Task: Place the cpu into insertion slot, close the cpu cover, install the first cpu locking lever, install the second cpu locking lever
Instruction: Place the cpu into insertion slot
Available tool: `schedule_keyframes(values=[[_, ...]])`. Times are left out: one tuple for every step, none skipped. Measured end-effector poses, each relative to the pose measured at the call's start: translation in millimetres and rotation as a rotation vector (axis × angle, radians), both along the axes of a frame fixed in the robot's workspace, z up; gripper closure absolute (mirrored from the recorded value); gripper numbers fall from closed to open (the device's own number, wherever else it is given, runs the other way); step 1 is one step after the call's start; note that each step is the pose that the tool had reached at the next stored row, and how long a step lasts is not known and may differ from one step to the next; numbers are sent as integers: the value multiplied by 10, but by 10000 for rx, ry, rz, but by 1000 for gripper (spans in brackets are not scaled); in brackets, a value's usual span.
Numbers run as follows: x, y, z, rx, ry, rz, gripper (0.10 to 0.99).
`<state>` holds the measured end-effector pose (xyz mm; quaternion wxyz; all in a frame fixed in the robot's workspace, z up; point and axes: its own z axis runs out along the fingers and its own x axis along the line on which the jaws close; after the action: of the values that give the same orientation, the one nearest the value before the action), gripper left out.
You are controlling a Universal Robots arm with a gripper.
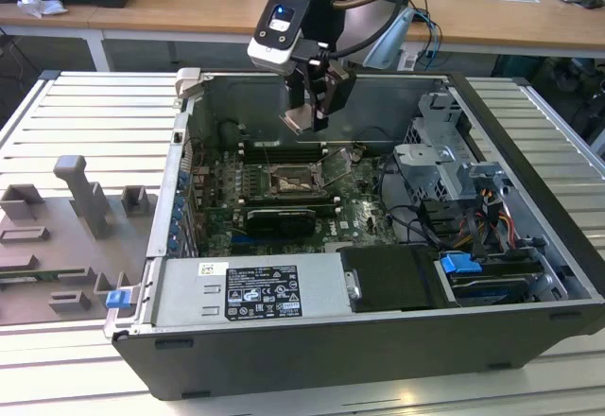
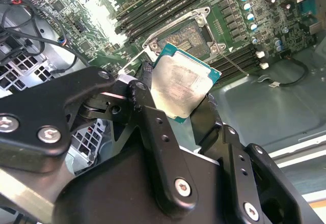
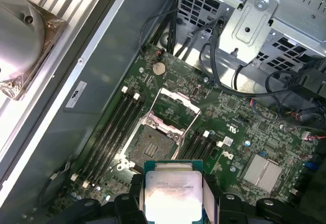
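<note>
Silver-beige metal, matte and smudged, forms the face of the cpu (image 2: 186,84), a flat square chip with a thin teal-green rim. The black gripper (image 1: 308,118) is clamped on two opposite edges of the chip and holds it in the air over the board, near the insertion slot (image 1: 287,184) but apart from it.

In the exterior view the gripper hangs at upper centre of the frame, inside an open dark grey computer case (image 1: 331,364) lying on a ribbed pale metal surface (image 1: 85,123). The slot is a square with a dark pin grid and a silvery rim. It sits at frame centre in the green circuit board (image 1: 369,217).

The cpu cover (image 3: 181,101), a thin silvery frame, stands swung open at the slot's edge. Long black memory slots (image 3: 122,117) flank the slot. Black cables (image 1: 416,222) and a perforated steel drive cage (image 1: 444,165) crowd the case at frame right. Grey moulded fixtures (image 1: 80,199) lie at frame left.
</note>
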<state>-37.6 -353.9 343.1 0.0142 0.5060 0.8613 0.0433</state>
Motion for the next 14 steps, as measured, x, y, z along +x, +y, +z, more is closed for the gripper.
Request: schedule_keyframes(values=[[0, 0, -2, 0, 0, -3, 545], [0, 0, -7, -1, 0, -10, 545], [0, 0, -11, -1, 0, -16, 545], [0, 0, -14, -1, 0, -19, 545], [0, 0, -16, 0, 0, -22, 545], [0, 0, -19, -1, 1, -28, 545], [0, 0, -22, -1, 0, -32, 545], [0, 0, -24, 0, 0, -35, 545], [0, 0, -27, -1, 0, -40, 545], [0, 0, -29, -1, 0, -43, 545], [0, 0, -32, 0, 0, -48, 545], [0, 0, -36, -1, 0, -54, 545], [0, 0, -38, 0, 0, -56, 545], [0, 0, -40, 0, 0, -60, 545]])
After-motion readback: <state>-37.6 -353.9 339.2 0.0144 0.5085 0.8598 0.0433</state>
